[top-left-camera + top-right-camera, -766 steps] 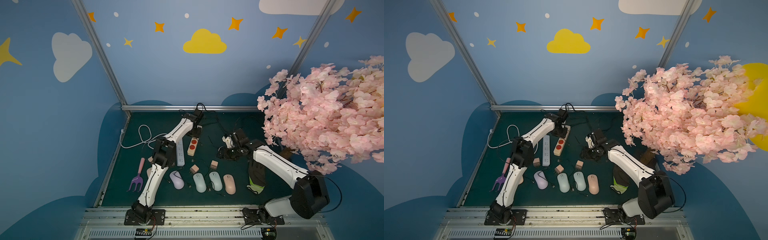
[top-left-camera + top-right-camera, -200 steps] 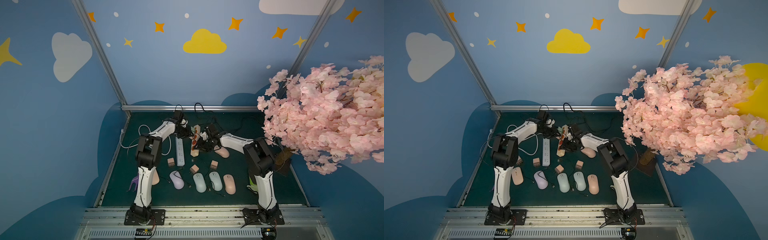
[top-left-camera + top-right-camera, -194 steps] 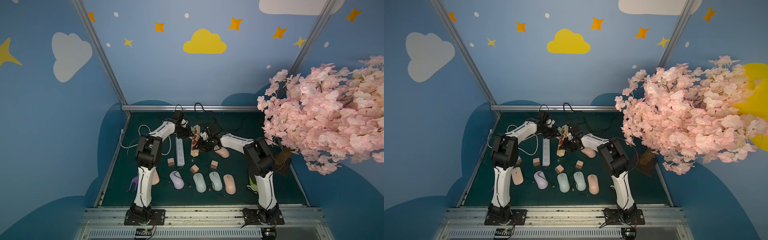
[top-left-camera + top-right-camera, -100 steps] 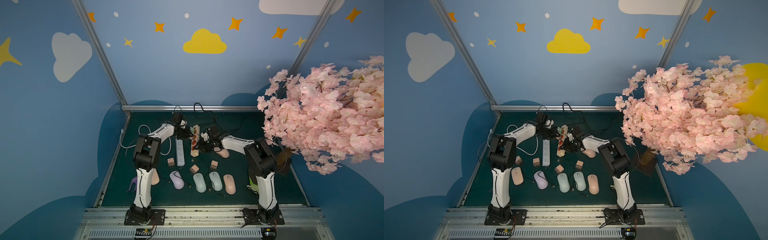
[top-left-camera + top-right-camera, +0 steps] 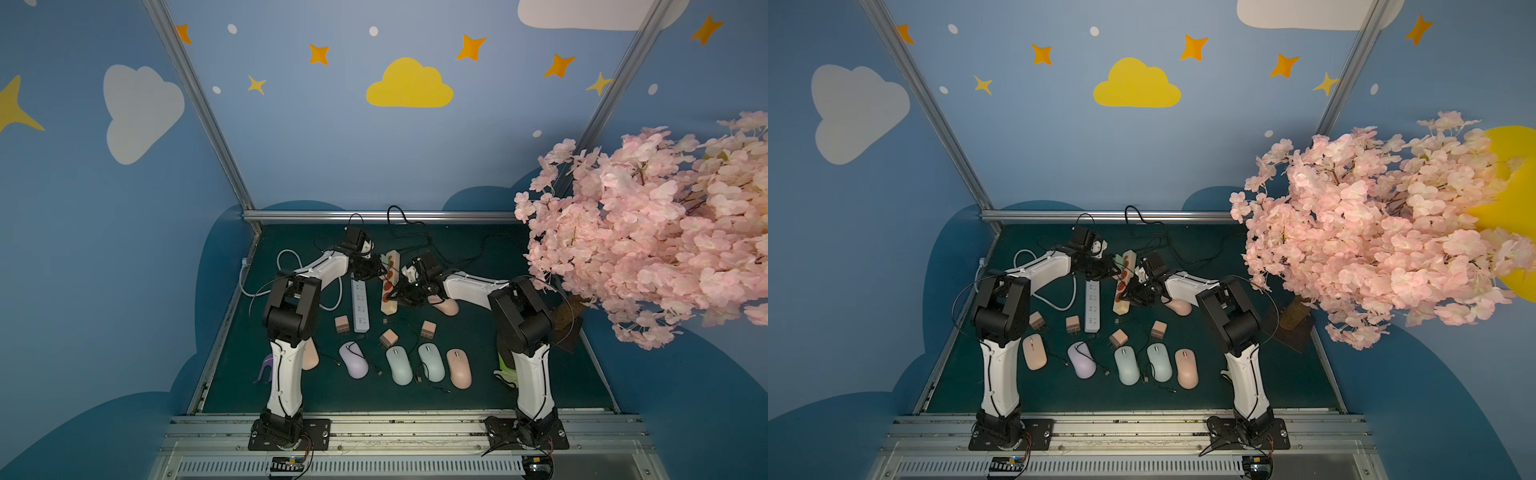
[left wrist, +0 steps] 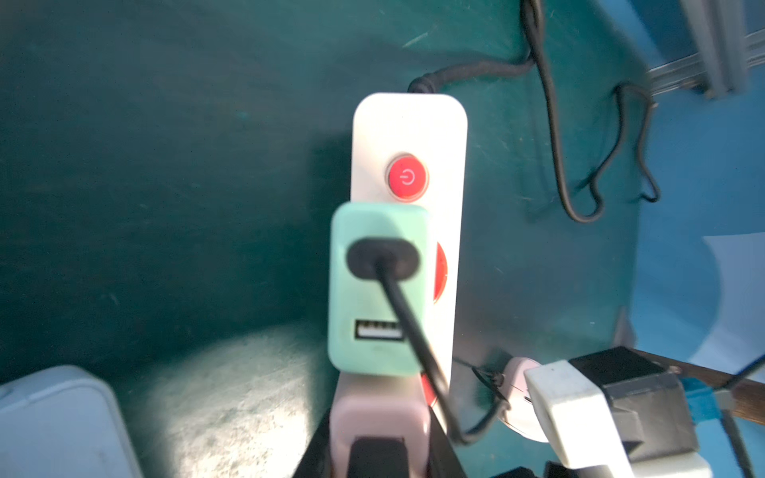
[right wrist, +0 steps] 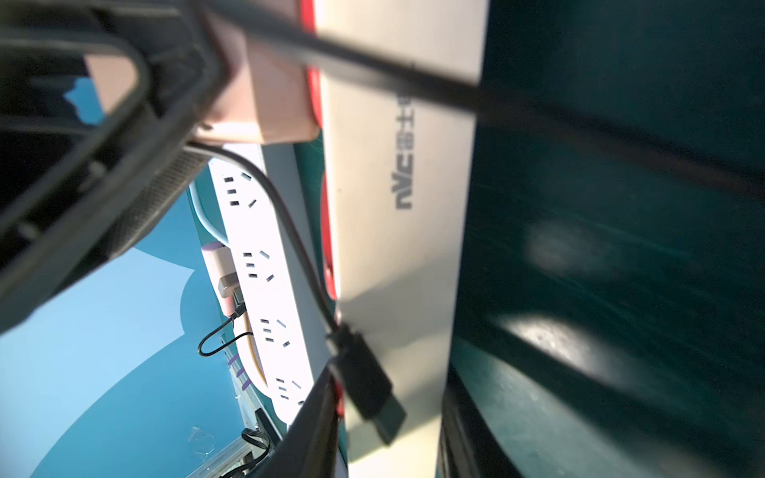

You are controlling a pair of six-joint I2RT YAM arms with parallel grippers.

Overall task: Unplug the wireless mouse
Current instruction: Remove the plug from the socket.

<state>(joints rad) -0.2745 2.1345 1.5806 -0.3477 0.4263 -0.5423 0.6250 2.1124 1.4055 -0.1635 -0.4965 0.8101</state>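
Note:
The cream power strip (image 5: 390, 291) with red sockets lies tilted between both arms in both top views. A mint adapter (image 6: 376, 289) with a black cable is plugged into it, and a pink adapter (image 6: 378, 409) sits right beside that. My left gripper (image 6: 378, 438) is shut on the pink adapter. My right gripper (image 7: 389, 434) is shut across the strip's (image 7: 397, 207) near end, where a loose black USB plug (image 7: 368, 385) hangs. The pink wireless mouse (image 5: 448, 306) lies beside the right arm, and its thin cable runs up toward the adapters.
A white power strip (image 5: 359, 305) lies left of the cream one. Several mice (image 5: 398, 365) and small adapter cubes (image 5: 388, 337) sit in the front rows. Black cables (image 5: 409, 232) trail at the back, a white cord (image 5: 286, 266) loops at the left, and a pink blossom tree (image 5: 648, 232) overhangs the right.
Since the earliest frames both grippers have closed in on the cream strip. In the last second the left elbow has shifted slightly left; the grips look unchanged.

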